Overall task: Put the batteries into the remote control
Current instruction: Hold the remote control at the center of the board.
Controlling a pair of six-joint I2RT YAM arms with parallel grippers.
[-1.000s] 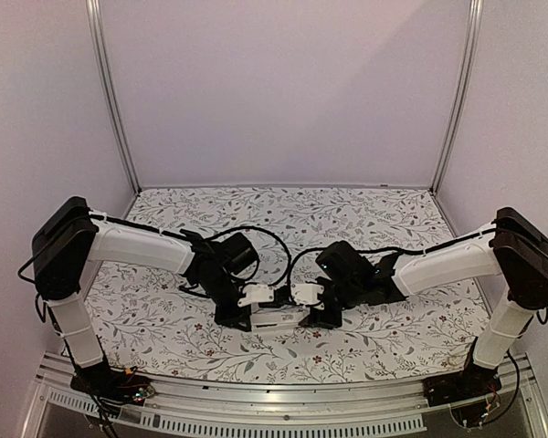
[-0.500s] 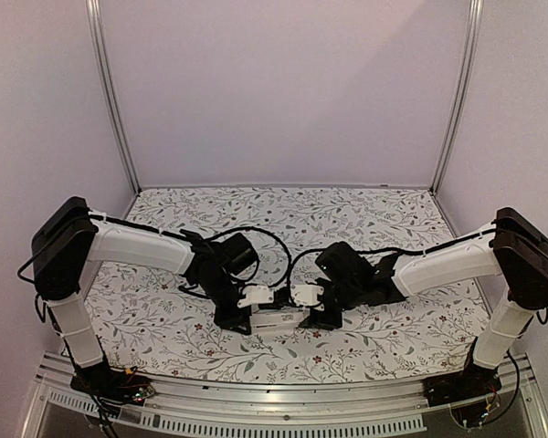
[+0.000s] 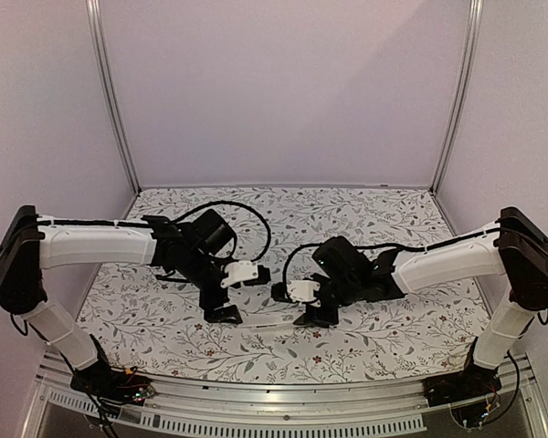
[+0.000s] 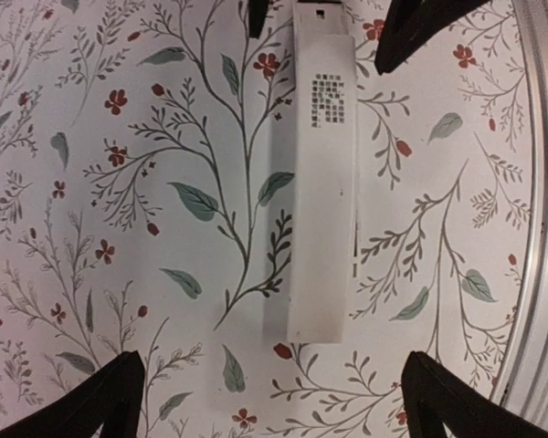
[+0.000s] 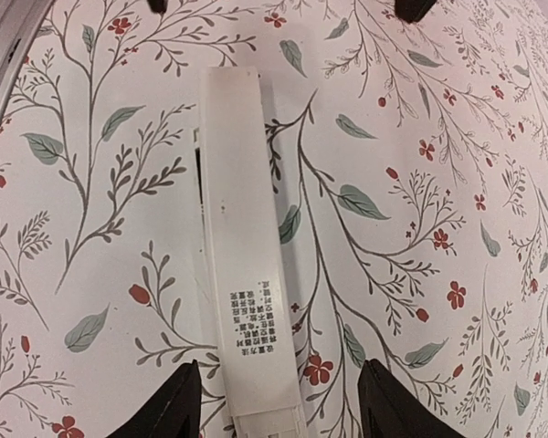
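The remote control [image 4: 320,173] is a slim white bar lying flat on the floral cloth with its printed back facing up; it also shows as the remote control [image 5: 242,246] and, faintly, the remote control [image 3: 272,321]. My left gripper [image 4: 274,406] hangs open and wide above the remote's plain end, touching nothing. My right gripper [image 5: 283,406] is open around the printed end, with a gap on each side. Between the two grippers [image 3: 240,294] [image 3: 295,306] lies the remote. The batteries are out of view.
A metal rail [image 4: 543,182] runs along the table's near edge, close beside the remote; the same rail [image 5: 5,27] shows in the right wrist view. Pale enclosure walls with upright metal posts [image 3: 110,100] surround the floral cloth [image 3: 365,219].
My left gripper has opened wide, risen and drawn back to the left, off the remote. The remote now lies on the cloth. The right gripper has widened slightly and shifted a little left.
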